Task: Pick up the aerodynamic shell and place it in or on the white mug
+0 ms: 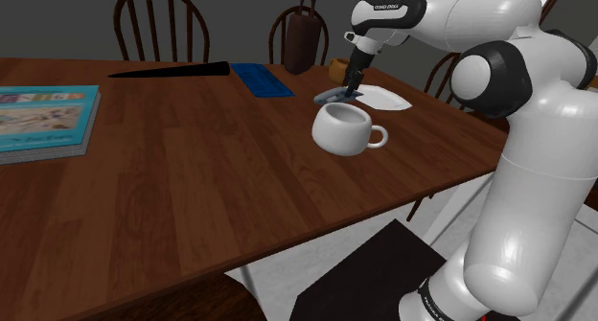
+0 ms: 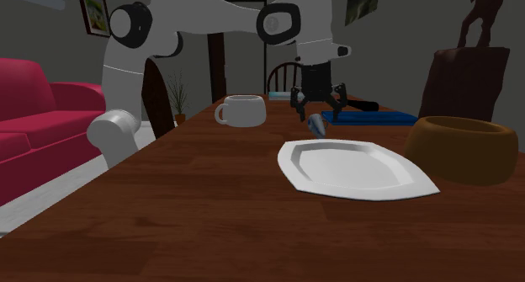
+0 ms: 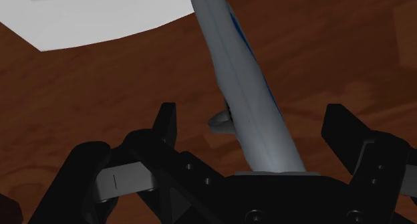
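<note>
Lying untouched between spread fingers (image 3: 167, 122) of end effector (image 3: 252, 116) | grey shell (image 3: 244, 82)

Grey shell (image 3: 244, 89) lies between spread fingers (image 3: 166, 126), untouched.

I am working in a lived-in home, in a dining room that opens onto a sitting area. The dark wooden dining table (image 1: 192, 166) says most of it, being set with a white plate (image 2: 353, 167), a brown bowl (image 2: 463, 146), a white mug (image 1: 342, 129) and a book (image 1: 43, 118). Spindle-backed wooden chairs (image 1: 160, 22) stand along the table's far edge, a red sofa (image 2: 34, 112) sits off to one side of the table, and past its end I see a potted plant (image 2: 178, 95) and a framed picture (image 2: 94, 13) on the grey wall.
</note>
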Tool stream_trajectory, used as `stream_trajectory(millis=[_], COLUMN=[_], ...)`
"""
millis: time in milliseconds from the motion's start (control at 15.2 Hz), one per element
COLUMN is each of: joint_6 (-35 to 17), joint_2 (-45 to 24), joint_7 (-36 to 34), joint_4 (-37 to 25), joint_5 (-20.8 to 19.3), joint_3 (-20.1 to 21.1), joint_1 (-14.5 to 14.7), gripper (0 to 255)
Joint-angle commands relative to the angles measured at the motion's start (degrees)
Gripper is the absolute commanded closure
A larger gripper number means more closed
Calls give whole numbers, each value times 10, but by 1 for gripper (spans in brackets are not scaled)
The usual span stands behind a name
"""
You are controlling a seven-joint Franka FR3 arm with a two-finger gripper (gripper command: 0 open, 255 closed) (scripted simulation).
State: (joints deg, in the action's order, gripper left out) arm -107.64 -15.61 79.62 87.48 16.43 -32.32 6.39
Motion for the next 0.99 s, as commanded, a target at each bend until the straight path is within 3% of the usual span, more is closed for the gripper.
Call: stream_trajectory(millis=[0, 594, 924], joint_6=[0, 0, 39], joint_2=[0, 0, -3], joint_7=[0, 0, -5], joint_4=[0, 0, -42], joint_5=[0, 0, -1], joint_3=[0, 0, -1], joint_1=[0, 0, -5], gripper=[255, 255, 255])
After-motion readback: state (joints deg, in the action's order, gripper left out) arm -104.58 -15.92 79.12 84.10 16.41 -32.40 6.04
